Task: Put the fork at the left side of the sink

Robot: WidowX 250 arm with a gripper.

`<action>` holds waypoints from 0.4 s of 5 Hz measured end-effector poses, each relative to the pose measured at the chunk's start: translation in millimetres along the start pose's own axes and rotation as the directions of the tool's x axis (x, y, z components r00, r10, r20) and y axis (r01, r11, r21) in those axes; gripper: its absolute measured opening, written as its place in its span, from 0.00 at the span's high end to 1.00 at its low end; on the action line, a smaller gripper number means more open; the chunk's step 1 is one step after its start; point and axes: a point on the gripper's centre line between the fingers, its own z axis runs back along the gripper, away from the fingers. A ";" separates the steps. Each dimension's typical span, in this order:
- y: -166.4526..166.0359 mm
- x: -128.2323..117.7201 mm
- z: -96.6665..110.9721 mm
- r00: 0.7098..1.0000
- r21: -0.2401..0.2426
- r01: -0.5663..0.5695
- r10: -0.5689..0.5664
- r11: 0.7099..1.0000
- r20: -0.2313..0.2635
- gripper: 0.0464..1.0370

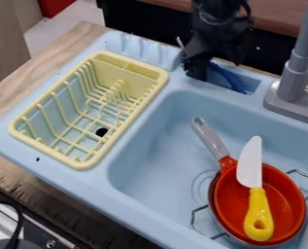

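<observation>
Fork [231,79], most likely the long, thin blue thing that looks like plastic, is between 1 and 2 o'clock in the camera view. It slants down to 4 o'clock in the little blue plastic slot [250,83] at the back of the sink. Part of it is hard to see behind the black two-part robot gripper [196,68]. The gripper hangs near 1 o'clock, over the end of the slot. I can't tell if it is apart, together or clamped on the fork. A thin, pale stick [180,43] pokes up beside it, and I can't tell what that is.

The big light blue plastic sink [149,155] has a pale yellow plastic dish rack [81,165] on its 9 o'clock side. A grey tap [296,73] stands at 2 o'clock.

Between 4 and 5 o'clock, a round red-orange pan [289,199] sits in the sink. Its grey handle [208,136] points to 11. Silver wire loops [305,176] stick out at 2 and 8 o'clock around the pan. A toy knife [258,209] lies over the pan, its white blade up to 12 and its yellow handle down to 6.
</observation>
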 end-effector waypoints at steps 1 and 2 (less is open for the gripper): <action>3.0 -0.3 -3.9 0.996 -0.011 -0.061 0.062 0.998 0.061 0.35; 3.4 -1.0 -0.5 0.995 -0.029 -0.072 0.073 0.997 0.064 0.56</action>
